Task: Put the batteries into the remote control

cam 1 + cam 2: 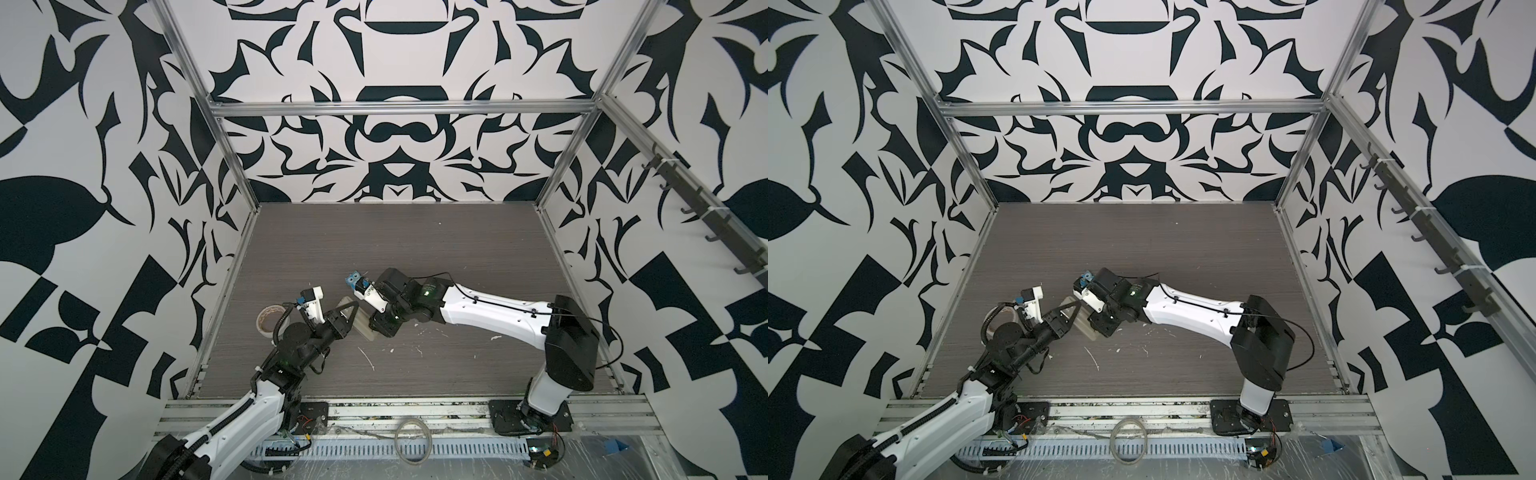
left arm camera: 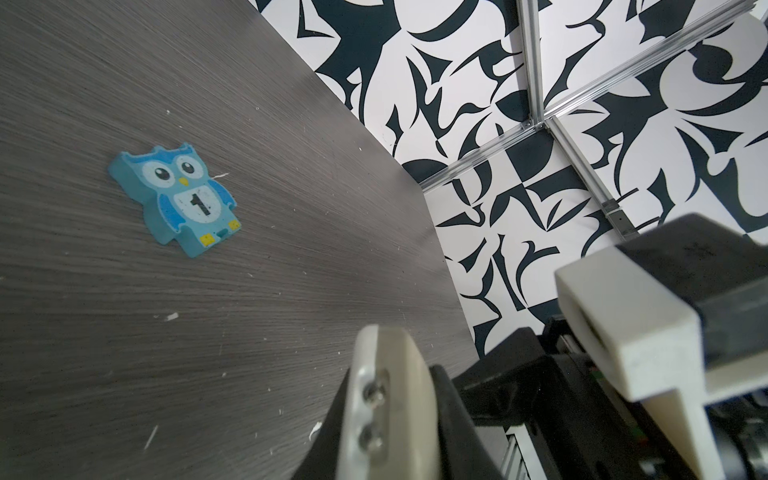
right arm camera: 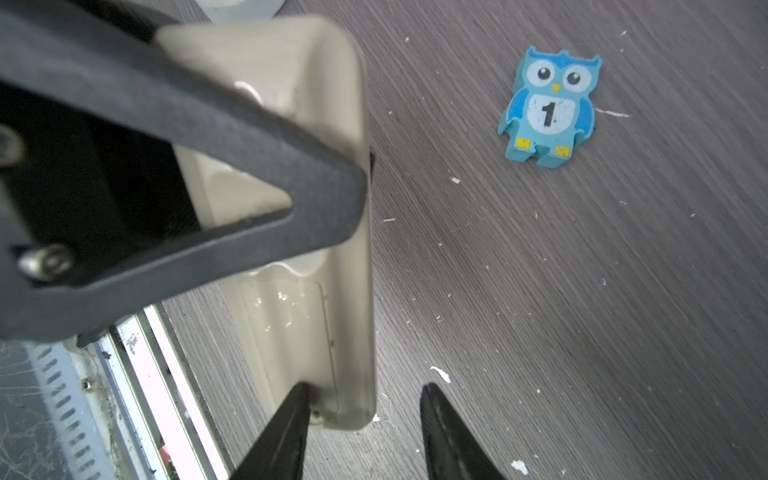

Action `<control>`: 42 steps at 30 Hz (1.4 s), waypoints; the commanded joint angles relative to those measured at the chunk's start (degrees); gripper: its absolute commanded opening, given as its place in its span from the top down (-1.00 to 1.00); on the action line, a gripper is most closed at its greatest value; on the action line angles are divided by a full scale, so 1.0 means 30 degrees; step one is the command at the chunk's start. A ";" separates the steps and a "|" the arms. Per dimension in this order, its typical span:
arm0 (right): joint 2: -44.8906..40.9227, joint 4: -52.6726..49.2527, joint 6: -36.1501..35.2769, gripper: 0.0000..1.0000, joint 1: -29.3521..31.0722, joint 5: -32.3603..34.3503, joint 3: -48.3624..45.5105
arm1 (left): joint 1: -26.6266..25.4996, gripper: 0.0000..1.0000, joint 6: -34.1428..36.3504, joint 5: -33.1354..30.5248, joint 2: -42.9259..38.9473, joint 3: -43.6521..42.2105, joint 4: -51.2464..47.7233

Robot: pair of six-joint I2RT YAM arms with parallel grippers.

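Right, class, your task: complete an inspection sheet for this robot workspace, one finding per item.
Surface: grey wood-grain table, white flecks scattered.
Job's things: remote control, plain back showing, bay looks open; batteries nothing seen.
Clutter: blue owl figure; tape roll.
Grippers: left gripper clamped across the remote; right gripper open at its end.
Cables: black conduit along left arm; clear tube loop by front rail.
Surroundings: black-and-white patterned walls, aluminium frame.
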 commanded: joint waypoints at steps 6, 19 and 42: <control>-0.1826 0.2696 -0.0009 -0.02 -0.0011 -0.0734 -0.1056 | -0.0101 1.00 -0.0282 -0.0039 -0.0287 0.0721 0.0034; -0.1516 0.3812 0.0881 -0.46 0.0199 -0.0641 -0.1542 | -0.0101 1.00 -0.0615 -0.0386 -0.0252 0.1064 -0.0226; -0.0314 0.3889 0.0830 -0.18 0.0635 0.0591 -0.1512 | -0.0108 1.00 -0.1525 -0.0586 -0.0003 0.1360 0.0000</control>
